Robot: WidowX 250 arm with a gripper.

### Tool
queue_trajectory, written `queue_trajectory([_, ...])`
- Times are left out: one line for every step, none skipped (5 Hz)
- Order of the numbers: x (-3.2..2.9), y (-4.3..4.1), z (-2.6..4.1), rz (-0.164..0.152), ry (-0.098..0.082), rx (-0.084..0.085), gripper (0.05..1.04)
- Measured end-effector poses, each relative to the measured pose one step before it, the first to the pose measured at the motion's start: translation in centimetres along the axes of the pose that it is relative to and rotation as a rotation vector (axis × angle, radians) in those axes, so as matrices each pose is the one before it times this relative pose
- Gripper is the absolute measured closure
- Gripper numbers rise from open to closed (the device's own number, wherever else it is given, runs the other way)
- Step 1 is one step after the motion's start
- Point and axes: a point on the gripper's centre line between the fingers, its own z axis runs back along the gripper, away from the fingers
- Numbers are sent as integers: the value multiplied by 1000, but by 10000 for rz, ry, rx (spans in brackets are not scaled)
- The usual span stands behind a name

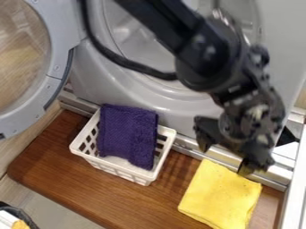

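From where I stand, the white basket (112,166) is my bearing, and its floor is mostly covered by the purple cloth (128,136), draped in it and over its back rim, with a bit of something pale peeking out underneath. Behind the basket is the front-loading machine (128,91), its round opening partly blocked by the black arm (161,24) and a loose black cable (134,67); the open door (57,67), back and to the left of the basket, is cut off at the side. A dark-rimmed container (24,215) sits well in front and to the left of the basket, cropped so that I can't make out what it holds beyond something white and something orange-yellow. The hand (224,159) is to the right of the basket, fingers spread apart and pointing down. Below them, right of the basket and apart from it, the yellow cloth (221,194) lies folded on the brown wooden surface (71,179), some dark specks on it, its near end cut off. One fingertip lines up with the cloth's far edge in my view, though I can't tell whether they touch.
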Motion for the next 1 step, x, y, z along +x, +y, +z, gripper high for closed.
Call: queue_trajectory([825, 121, 2063, -22, -443, -238, 83])
